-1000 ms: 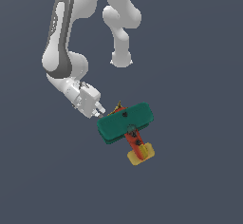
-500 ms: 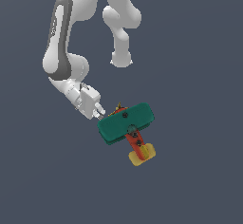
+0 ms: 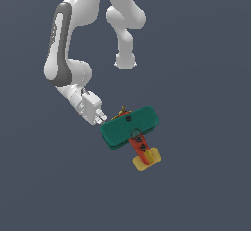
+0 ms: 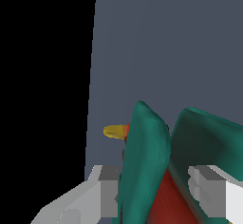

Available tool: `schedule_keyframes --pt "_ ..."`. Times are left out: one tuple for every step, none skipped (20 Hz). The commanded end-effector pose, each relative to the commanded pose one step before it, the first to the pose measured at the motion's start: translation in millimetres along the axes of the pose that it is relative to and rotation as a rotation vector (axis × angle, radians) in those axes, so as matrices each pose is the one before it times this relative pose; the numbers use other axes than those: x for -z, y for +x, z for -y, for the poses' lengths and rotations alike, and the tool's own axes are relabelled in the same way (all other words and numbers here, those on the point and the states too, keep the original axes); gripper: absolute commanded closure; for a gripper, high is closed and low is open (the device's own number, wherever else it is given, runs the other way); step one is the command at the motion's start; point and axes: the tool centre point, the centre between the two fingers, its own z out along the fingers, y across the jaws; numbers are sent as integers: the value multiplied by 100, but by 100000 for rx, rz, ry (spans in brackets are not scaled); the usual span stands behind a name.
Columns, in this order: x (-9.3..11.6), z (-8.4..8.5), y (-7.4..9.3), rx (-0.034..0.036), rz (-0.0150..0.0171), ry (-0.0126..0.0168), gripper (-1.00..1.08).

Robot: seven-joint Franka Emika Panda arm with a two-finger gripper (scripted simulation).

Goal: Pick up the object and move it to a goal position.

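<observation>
The object (image 3: 130,127) is a small toy biplane with teal-green wings, a red-orange body and yellow tail fins, seen in the middle of the exterior view. My gripper (image 3: 102,118) is at the wing end on the exterior view's left. In the wrist view the fingers (image 4: 108,190) flank one teal wing of the object (image 4: 142,161) and the red body, with one pad pressed against the wing. The gripper (image 4: 154,192) is open around the plane. The yellowish propeller (image 4: 115,132) pokes out beyond the wing. The wheel is hidden.
A plain dark grey surface (image 3: 206,54) fills the scene around the plane. The white arm (image 3: 66,54) rises from the gripper toward the top of the exterior view. A black band covers one side of the wrist view.
Almost nothing differs. The plane keeps its place and the gripper stays at its wing end with only a very slight shift.
</observation>
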Motion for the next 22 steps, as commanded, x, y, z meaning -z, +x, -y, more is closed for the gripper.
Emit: schedule_keyframes --pt "172 -262 374 -242 -1949 908 -20" --pt "54 -85 115 -79 -599 266 -20" --pt "49 -75 102 -69 -531 233 -20" --pt "43 -65 89 -60 -462 201 -20" --pt "36 -55 75 -50 -391 168 -20" --pt "28 -45 61 -40 -319 136 -20" --pt "25 -35 49 -32 -253 107 -20" --pt "13 -26 32 -22 -173 73 -20" --pt "11 -15 21 -14 -110 46 -20" --pt "9 -4 10 -6 -45 19 -20" --pt "-8 10 -41 -1 208 -118 -20" --pt "-57 -1 0 0 0 0 -20" --pt "-171 -2 -2 0 0 0 -20" --pt "-286 -3 -5 0 0 0 -20" --pt "-374 2 4 -9 -40 27 -20" --pt "-491 0 -5 -17 -36 28 -20" --pt "-572 -1 -12 -34 -46 39 -20" --pt "-490 -3 -15 -41 -41 38 -20" --pt "-405 7 -35 0 0 0 -20" --pt "-263 -6 -6 -46 -36 36 -20" --pt "-174 4 -18 0 0 0 -20" --pt "-58 1 -6 0 0 0 -20"
